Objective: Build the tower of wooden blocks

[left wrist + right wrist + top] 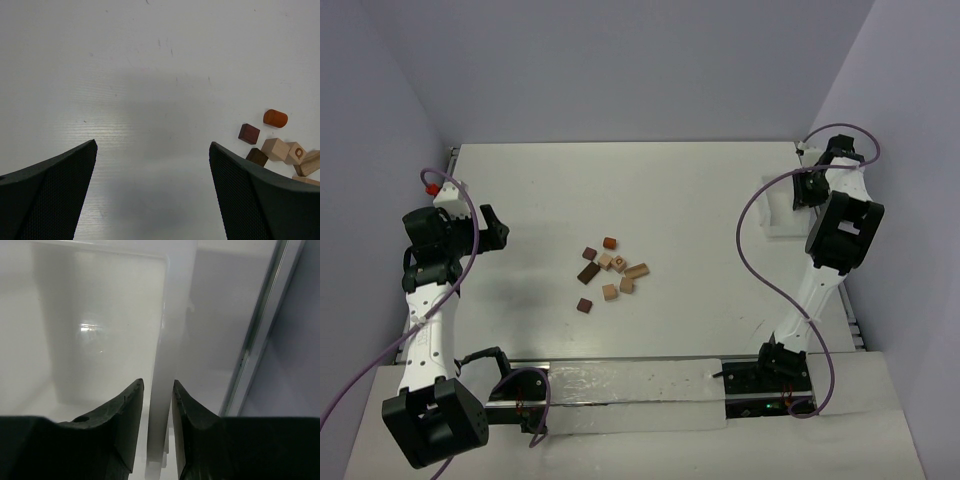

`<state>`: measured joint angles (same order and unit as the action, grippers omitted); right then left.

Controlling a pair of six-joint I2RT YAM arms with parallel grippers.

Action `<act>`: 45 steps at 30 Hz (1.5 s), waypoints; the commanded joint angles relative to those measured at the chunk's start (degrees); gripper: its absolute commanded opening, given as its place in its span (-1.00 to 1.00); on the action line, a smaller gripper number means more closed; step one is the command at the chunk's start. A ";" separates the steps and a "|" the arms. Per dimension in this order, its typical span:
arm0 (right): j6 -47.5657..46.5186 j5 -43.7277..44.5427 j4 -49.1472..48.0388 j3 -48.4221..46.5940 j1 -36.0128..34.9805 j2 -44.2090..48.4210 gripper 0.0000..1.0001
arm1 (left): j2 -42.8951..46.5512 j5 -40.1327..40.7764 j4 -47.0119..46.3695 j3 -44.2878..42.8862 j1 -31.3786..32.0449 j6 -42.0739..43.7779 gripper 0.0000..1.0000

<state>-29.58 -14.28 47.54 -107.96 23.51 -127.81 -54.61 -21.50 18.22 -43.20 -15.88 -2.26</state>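
1. We start at the middle of the table [700, 200], where the wood blocks [606, 261] lie in a loose little scatter. Dark reddish-brown and light tan pieces are mixed together, and as far as we can see none sits on another. No tower stands yet, so we judge the build to be at its very start.
2. Over on the left side of the table, the left gripper [498, 232] hangs well apart from the scatter and points toward it. Its fingers [55, 195] are spread wide with only bare table between them. We read that as a hand readied for a first pick, with nothing grasped.
3. In the left wrist view the blocks sit off to the right, outside the gap between those fingers. An orange-brown cylinder [275, 118], a dark cube [249, 133] and a tan cube [275, 149] lie just past the tip of the right-hand finger. More pieces are partly hidden behind that finger. In our judgement the arm has to swing right and reach forward before any block comes between the pads.
4. The right gripper [807, 188] is in the far right corner, over the clear plastic box [778, 215]. Its wrist view shows the two fingers drawn nearly together with the box's wall running up between them. They look clenched on that wall, though the view does not show why. No blocks appear in that view, and the scatter lies well apart from this hand.
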 commanded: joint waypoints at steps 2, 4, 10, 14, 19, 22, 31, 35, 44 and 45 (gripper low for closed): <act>-0.17 -0.08 -0.47 -1.78 0.00 0.43 -0.02 | 0.03 -1.00 -1.34 -0.83 -0.47 0.68 0.98; 0.05 -0.31 -0.52 -1.55 -0.01 1.05 0.19 | 0.09 -0.94 -1.34 -0.83 -0.47 0.62 0.98; 1.19 -2.12 -0.12 -1.06 -0.22 5.06 0.99 | 0.18 -1.17 -1.17 -0.94 -0.49 0.70 0.98; 1.72 -2.92 1.78 -1.99 -0.65 8.27 0.99 | 0.20 -2.50 -0.73 -1.18 -0.56 0.86 0.99; 1.06 -4.42 4.64 -1.91 -3.09 15.57 0.99 | 0.35 -3.83 -0.64 -1.24 -0.47 0.97 0.99; 0.58 -6.00 5.54 -0.32 -5.58 21.16 0.99 | 0.20 -4.66 -0.61 -1.18 -0.56 0.89 0.98; 0.50 -6.85 5.27 7.49 -25.67 38.26 0.99 | 1.00 -10.07 -0.82 -0.43 -0.47 1.65 0.95; -0.23 -5.60 3.99 14.79 -40.37 40.69 0.99 | 1.93 -14.06 -0.82 0.42 -0.48 5.05 0.86; -4.30 -1.78 -0.14 24.22 -61.13 34.03 0.96 | 3.01 -20.46 -0.31 1.95 -0.47 7.37 0.79; -3.30 -0.23 -1.37 24.46 -62.87 32.74 0.95 | 3.19 -20.29 -0.80 2.26 -0.47 6.95 0.79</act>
<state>-32.60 -18.49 50.12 -84.56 -34.22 -92.42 -52.63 -37.76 18.34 -41.52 -15.92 3.55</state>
